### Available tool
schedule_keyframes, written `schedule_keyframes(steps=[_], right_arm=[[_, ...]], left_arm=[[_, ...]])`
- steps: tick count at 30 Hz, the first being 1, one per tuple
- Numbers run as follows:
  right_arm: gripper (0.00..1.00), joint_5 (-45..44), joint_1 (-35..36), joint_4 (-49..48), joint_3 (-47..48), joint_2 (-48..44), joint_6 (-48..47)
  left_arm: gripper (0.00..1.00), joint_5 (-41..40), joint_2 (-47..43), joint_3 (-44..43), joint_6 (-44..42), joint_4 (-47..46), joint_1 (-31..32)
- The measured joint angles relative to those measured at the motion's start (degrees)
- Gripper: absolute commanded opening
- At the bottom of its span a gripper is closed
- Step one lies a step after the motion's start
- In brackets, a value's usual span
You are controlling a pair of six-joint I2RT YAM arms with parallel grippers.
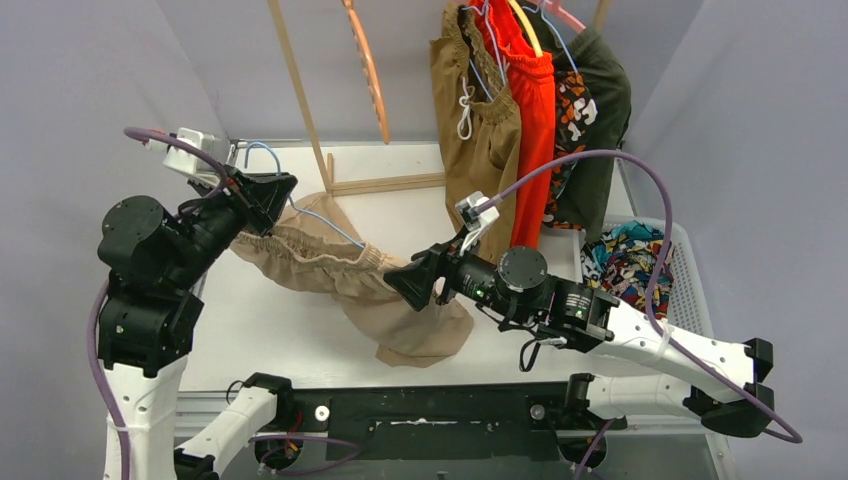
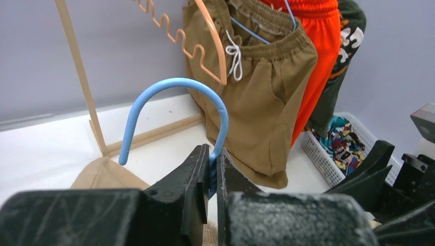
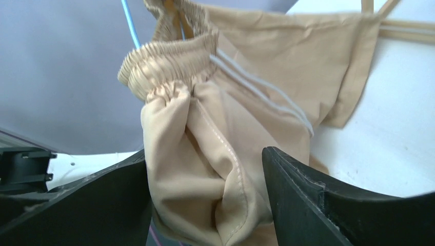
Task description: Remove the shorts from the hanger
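Observation:
Beige shorts [image 1: 330, 262] sag over the table between my two grippers, still threaded on a blue wire hanger [image 1: 330, 228]. At the left, my left gripper [image 1: 288, 187] is shut on the hanger. In the left wrist view its jaws [image 2: 214, 160] pinch the neck just below the hanger's blue hook [image 2: 177, 83]. My right gripper [image 1: 393, 281] is at the shorts' right end. In the right wrist view it [image 3: 205, 154] stands open, with a bunched fold of the beige shorts [image 3: 246, 102] lying between its fingers, just below the gathered waistband [image 3: 169, 64].
A wooden rack [image 1: 298, 100] stands at the back with an empty orange hanger [image 1: 370, 70]. On it hang brown shorts [image 1: 480, 130], orange-red shorts [image 1: 532, 110], camouflage shorts [image 1: 570, 120] and dark green shorts [image 1: 603, 110]. A white basket [image 1: 692, 275] at the right holds comic-print shorts [image 1: 625, 262].

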State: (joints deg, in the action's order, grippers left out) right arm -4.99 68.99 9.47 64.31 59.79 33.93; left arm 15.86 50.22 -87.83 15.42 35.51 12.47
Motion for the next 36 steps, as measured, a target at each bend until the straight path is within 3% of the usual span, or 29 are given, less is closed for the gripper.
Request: schedule_keyframes(steps=[5,8,14,21,27,30,36], right_arm=[[0.56,-7.3,0.0,5.0,1.3,3.2,0.2],[0.53,-12.0,-1.9,9.2,-0.5,5.6,2.4],[0.75,-9.8,-12.7,14.8,-7.0,4.1,5.0],[0.8,4.4,-10.4,4.7,-13.8,-2.1,2.6],[0.73,1.9,-5.0,3.6,-10.6,8.6,1.2],[0.66,-1.1,-4.0,7.2,-6.2,15.8,0.9],[0.64,-5.4,-3.6,13.2,-0.8,24.0,1.0]], left_arm=[[0.0,3.1,0.7,2.6,1.2,1.3,0.0],[0.0,8.0,-0.1,10.7,2.8,-1.7,0.0],[0.0,6.0,-1.9,28.4,5.1,-3.6,0.2],[0.0,1.0,-4.9,40.6,5.0,-6.1,0.2],[0.0,1.7,-9.5,48.8,5.0,-10.5,0.2],[0.0,2.0,-13.1,53.1,5.2,-12.4,0.3],[0.0,2.0,-16.1,54.9,5.2,-13.2,1.0]])
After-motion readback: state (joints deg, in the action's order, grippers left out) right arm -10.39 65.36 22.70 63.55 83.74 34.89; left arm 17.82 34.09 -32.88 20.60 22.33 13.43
